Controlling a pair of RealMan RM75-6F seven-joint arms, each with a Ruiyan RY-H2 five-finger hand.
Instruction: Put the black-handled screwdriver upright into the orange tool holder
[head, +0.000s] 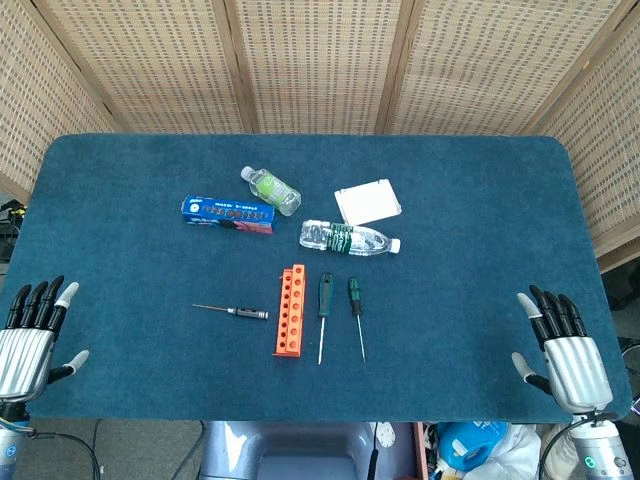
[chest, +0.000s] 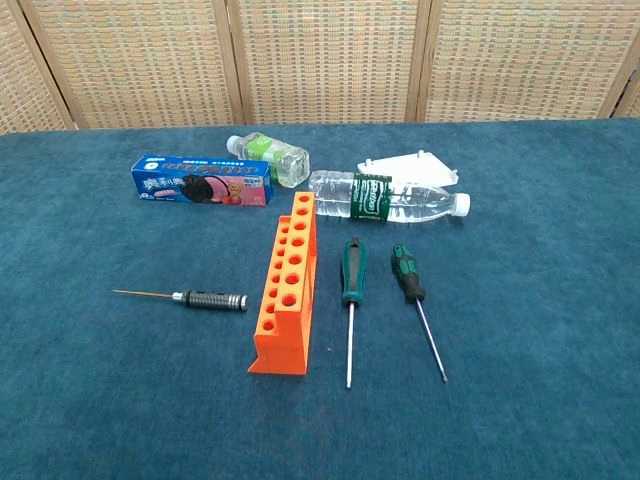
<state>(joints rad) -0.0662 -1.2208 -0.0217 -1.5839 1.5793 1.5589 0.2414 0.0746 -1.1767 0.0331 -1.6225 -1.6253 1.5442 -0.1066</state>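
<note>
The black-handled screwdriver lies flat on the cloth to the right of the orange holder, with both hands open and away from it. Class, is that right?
Not quite. The black-handled screwdriver lies to the left of the orange holder, as the chest view shows. The rest holds: it lies flat on the cloth, and the left hand and right hand are open and away from it.

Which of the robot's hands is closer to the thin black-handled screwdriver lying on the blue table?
Left hand is closer, off to the black-handled screwdriver's left; the right hand sits far right.
</note>
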